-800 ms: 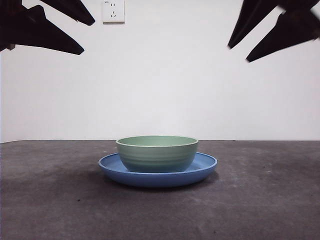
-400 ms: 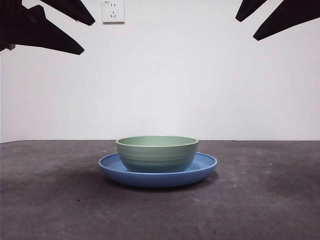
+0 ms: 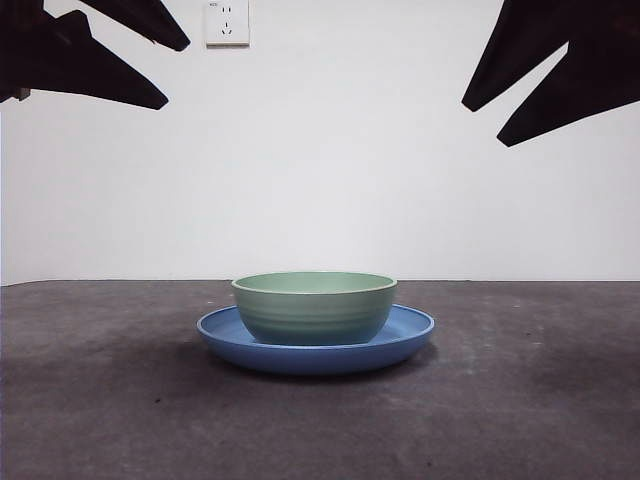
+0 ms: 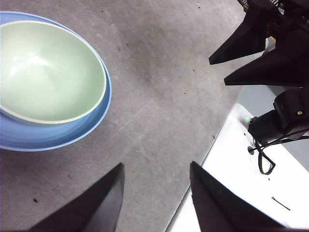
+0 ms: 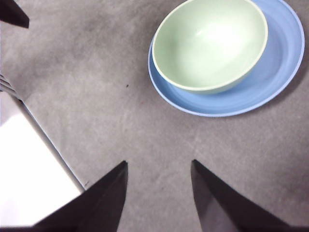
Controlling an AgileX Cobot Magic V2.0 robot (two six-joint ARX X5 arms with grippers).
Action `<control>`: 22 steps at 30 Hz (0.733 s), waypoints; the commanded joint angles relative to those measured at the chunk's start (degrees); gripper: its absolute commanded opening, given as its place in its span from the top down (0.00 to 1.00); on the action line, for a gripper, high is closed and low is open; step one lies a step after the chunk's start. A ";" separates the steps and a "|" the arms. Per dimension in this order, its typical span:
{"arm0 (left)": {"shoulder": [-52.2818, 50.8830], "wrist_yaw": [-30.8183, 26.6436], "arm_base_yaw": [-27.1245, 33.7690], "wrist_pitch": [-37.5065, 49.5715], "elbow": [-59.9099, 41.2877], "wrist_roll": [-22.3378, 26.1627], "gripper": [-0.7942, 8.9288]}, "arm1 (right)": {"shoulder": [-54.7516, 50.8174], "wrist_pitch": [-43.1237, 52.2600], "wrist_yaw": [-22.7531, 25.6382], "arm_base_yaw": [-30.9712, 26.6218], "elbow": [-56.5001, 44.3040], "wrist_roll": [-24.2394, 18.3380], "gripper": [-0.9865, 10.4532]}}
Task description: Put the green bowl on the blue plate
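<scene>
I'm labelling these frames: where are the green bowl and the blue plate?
green bowl (image 3: 314, 312): front view, on its ridged outer wall.
blue plate (image 3: 415, 327): front view, on the bare rim beside the bowl.

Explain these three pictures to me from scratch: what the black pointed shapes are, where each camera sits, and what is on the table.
This is a two-armed robot at a table. The black pointed shapes are the jaws of each arm's end effector. One picture looks level across the dark grey table; the other two come from cameras on each wrist, looking down. On the table a green bowl sits inside a blue plate. The left end effector and the right end effector are both open, raised above the table, and hold nothing.
</scene>
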 commanded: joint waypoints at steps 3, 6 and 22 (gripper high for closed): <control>0.22 0.22 -0.31 0.44 0.48 0.26 0.69 | 0.31 1.38 0.07 0.44 0.50 -0.24 0.73; 0.22 0.20 -0.31 0.44 0.48 0.26 0.69 | 0.31 1.36 0.04 0.44 0.50 -0.22 0.73; 0.22 0.20 -0.31 0.50 0.48 0.28 0.91 | 0.31 0.48 0.00 0.44 0.50 -0.26 0.91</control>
